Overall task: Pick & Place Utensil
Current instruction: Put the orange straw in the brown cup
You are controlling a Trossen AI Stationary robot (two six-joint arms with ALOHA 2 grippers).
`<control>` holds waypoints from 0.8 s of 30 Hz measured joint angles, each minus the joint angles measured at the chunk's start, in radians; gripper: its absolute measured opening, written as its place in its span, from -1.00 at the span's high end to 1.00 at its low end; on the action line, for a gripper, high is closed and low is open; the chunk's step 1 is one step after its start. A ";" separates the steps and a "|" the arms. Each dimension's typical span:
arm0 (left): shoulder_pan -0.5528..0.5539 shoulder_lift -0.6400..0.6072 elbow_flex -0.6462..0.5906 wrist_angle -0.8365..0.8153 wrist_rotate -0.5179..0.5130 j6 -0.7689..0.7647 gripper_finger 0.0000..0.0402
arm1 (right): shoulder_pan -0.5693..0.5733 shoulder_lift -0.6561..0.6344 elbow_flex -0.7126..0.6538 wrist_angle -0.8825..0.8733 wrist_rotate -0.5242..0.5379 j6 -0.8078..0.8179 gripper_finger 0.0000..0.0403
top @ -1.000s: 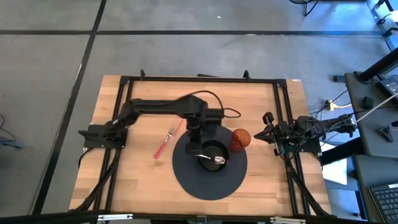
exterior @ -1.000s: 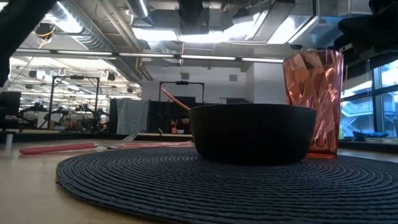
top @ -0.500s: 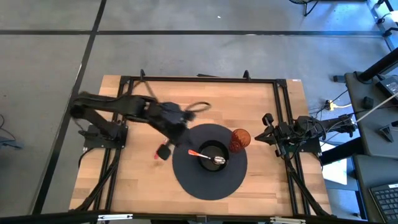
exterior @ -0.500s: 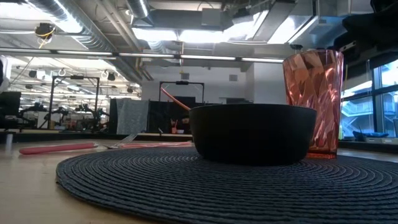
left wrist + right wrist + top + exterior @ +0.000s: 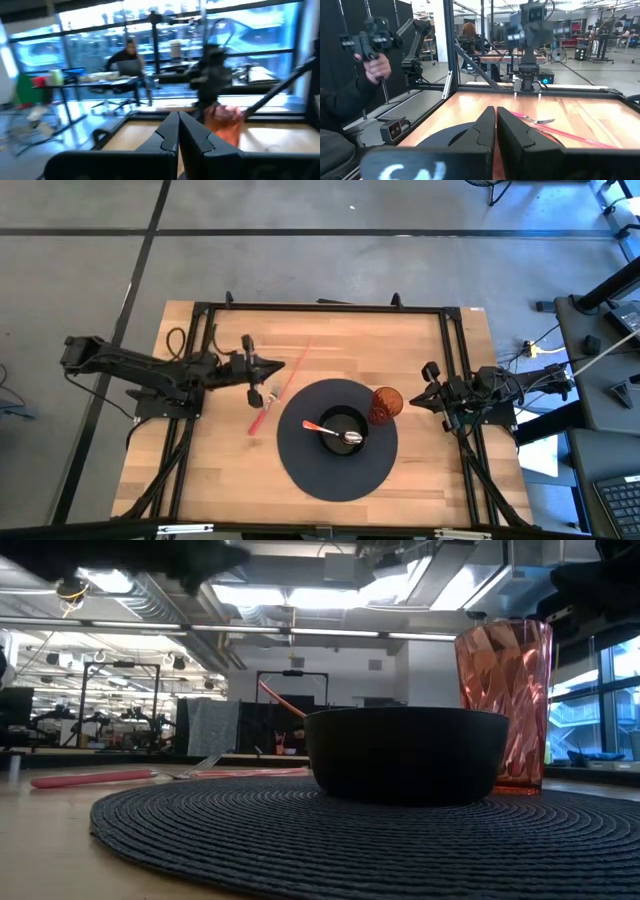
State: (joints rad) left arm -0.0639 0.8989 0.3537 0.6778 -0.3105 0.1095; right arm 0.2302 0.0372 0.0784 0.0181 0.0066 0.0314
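- Left pincer (image 5: pixel 268 368), clenched and empty, hovers between ten and eleven o'clock of the desk (image 5: pixel 420 345); right pincer (image 5: pixel 428 392), clenched, waits at three o'clock.
- Round mat (image 5: pixel 300 465) carries the bowl (image 5: pixel 338 425) and tumbler (image 5: pixel 386 403).
- Spoon (image 5: pixel 335 431) lies in the bowl.
- Fork (image 5: pixel 268 408) lies at ten o'clock of the mat; a careless descent could knock it away.

A red-handled spoon (image 5: pixel 335 431) rests tilted in the black bowl (image 5: pixel 345 424); a pink-handled fork (image 5: pixel 272 396) lies flat beside the mat.
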 joint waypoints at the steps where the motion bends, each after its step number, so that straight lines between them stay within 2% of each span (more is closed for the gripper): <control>1: -0.005 0.001 -0.044 0.050 -0.030 0.006 0.99 | 0.000 0.000 0.000 0.000 0.000 0.001 0.91; 3: -0.014 0.009 -0.104 0.147 -0.068 0.056 0.99 | 0.000 0.000 0.000 0.000 0.000 -0.006 0.91; 7: -0.012 0.063 -0.156 0.352 -0.072 0.195 0.99 | 0.000 0.000 0.000 0.000 0.000 -0.036 0.91; 10: -0.006 0.108 -0.159 0.369 -0.071 0.182 0.99 | 0.000 0.000 0.000 0.000 0.000 -0.038 0.91; 14: -0.020 0.112 -0.159 0.366 0.027 0.209 0.98 | 0.000 0.000 0.000 0.013 0.000 -0.036 0.91; 16: -0.050 0.093 -0.169 0.364 0.038 0.249 0.98 | 0.000 0.000 0.000 0.016 0.000 -0.034 0.91; 18: -0.089 0.062 -0.183 0.367 -0.013 0.277 0.98 | 0.000 0.000 0.000 0.016 0.000 -0.023 0.91; 22: -0.164 -0.017 -0.217 0.369 -0.204 0.313 0.98 | 0.000 0.000 0.000 0.016 -0.001 -0.013 0.91; 24: -0.188 -0.045 -0.229 0.369 -0.248 0.328 0.98 | 0.000 0.000 0.000 0.015 -0.001 -0.020 0.91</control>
State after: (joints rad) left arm -0.2520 0.8543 0.1243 1.0467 -0.5583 0.4371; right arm 0.2302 0.0368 0.0784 0.0334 0.0060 0.0111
